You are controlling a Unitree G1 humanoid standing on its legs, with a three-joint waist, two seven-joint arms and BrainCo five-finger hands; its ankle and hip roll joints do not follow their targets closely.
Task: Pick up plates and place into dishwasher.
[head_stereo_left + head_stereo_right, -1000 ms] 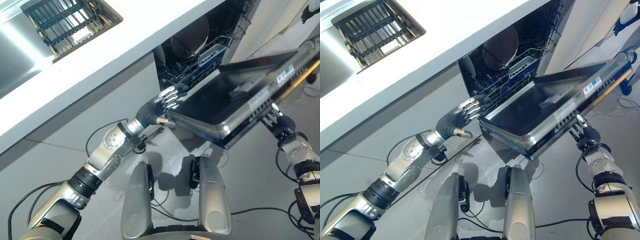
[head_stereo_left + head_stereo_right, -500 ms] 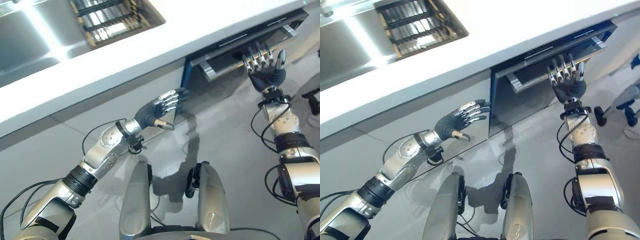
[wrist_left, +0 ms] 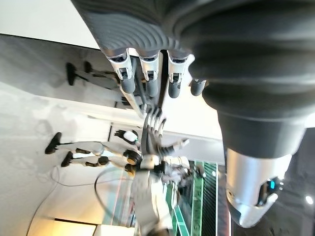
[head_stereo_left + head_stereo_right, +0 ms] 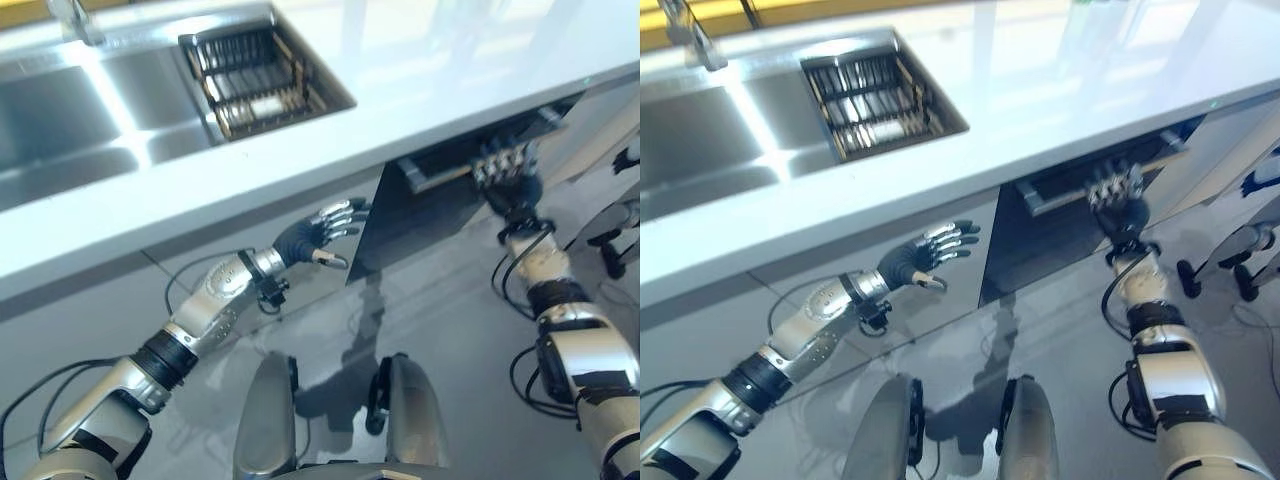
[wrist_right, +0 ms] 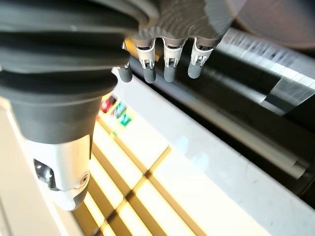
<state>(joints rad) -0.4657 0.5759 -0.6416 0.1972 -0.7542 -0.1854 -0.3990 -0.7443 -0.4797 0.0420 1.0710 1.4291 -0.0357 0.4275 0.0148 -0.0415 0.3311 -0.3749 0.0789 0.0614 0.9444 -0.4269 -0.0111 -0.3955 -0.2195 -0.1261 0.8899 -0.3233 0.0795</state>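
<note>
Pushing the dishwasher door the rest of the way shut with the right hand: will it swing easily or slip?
The dishwasher door looks rigid, so it probably swings as one piece. Its glossy front may be slippery; the right hand sits by the handle bar, a surer contact.

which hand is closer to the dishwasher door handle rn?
Right. The right hand is up at the door handle, straight fingers against it. The left hand hangs open beside the door's left edge, lower down and away from the handle.

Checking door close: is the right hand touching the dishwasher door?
Touching. In the right eye view the right hand has straight fingers pressed against the upper front of the dishwasher door.
</note>
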